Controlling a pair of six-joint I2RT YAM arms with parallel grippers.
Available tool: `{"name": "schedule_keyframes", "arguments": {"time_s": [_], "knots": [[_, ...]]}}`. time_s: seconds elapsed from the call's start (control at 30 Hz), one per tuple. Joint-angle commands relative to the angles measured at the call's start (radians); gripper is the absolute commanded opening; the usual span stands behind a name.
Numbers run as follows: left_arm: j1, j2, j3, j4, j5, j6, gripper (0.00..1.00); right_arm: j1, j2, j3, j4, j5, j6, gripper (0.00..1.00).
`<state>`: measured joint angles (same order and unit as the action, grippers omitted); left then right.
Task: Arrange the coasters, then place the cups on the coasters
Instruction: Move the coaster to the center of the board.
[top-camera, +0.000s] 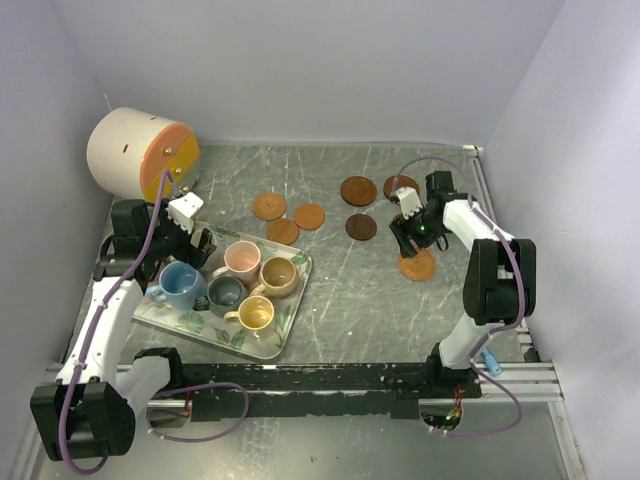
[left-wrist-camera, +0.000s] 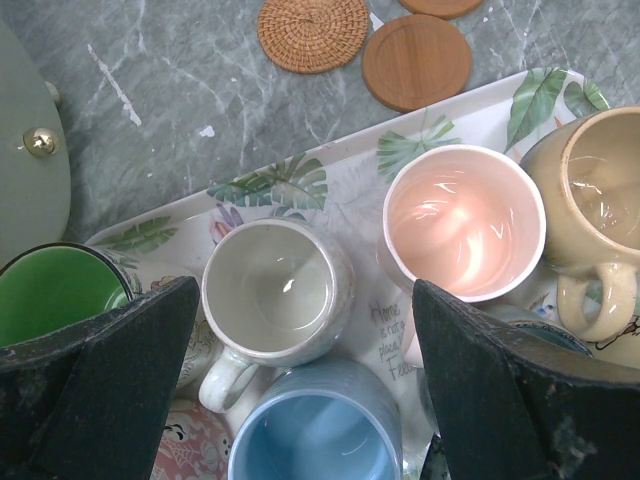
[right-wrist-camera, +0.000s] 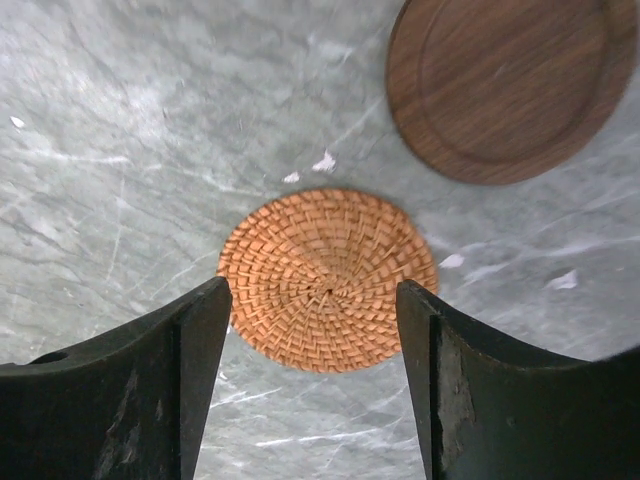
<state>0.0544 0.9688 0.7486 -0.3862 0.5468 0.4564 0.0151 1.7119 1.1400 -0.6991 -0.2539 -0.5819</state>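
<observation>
Left hand (left-wrist-camera: 305, 290) jaws wide apart, nothing clamped, hanging over the far-left end of the leaf-print tray (left-wrist-camera: 330, 155). Cream cup (left-wrist-camera: 275, 290) sits right below, between the two fingers (left-wrist-camera: 110, 370). Around it on the tray: pink cup (left-wrist-camera: 465, 222), blue cup (left-wrist-camera: 315, 440), tan cup (left-wrist-camera: 600, 190); green cup (left-wrist-camera: 50, 290) is at the left edge of the wrist view. The top view also shows a grey cup (top-camera: 226, 293) and a yellow cup (top-camera: 255, 314) on the tray. Right hand (right-wrist-camera: 315, 300) jaws apart, straddling a woven coaster (right-wrist-camera: 328, 280) that lies flat on the worktop (top-camera: 340, 300); can't tell if the tips touch its rim. Dark wood coaster (right-wrist-camera: 510, 85) lies near it, not touching. Other coasters are flat on the worktop beyond the tray: a tan cluster of three (top-camera: 283, 231), one more dark disc (top-camera: 358, 190) further back, and one (top-camera: 400, 186) partly hidden behind the right arm. White-and-orange cylinder (top-camera: 140, 153) is in the far left corner, next to the left arm.
</observation>
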Motion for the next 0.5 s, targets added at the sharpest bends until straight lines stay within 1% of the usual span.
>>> {"name": "schedule_keyframes", "arguments": {"time_s": [0.0, 0.13, 0.27, 0.37, 0.47], "knots": [[-0.008, 0.004, 0.009, 0.016, 0.027, 0.011, 0.99, 0.004, -0.031, 0.09, -0.04, -0.061, 0.024, 0.68], [-0.008, 0.006, 0.012, 0.016, 0.025, 0.01, 1.0, 0.062, -0.02, 0.163, 0.004, -0.101, 0.086, 0.69], [-0.008, 0.0, 0.013, 0.016, 0.023, 0.012, 1.0, 0.188, 0.017, 0.238, 0.093, -0.089, 0.169, 0.69], [-0.008, -0.005, 0.009, 0.024, 0.009, 0.012, 0.99, 0.284, 0.076, 0.311, 0.165, -0.07, 0.227, 0.69], [-0.008, -0.012, 0.008, 0.027, -0.001, 0.01, 0.99, 0.347, 0.157, 0.416, 0.23, -0.093, 0.287, 0.69]]}}
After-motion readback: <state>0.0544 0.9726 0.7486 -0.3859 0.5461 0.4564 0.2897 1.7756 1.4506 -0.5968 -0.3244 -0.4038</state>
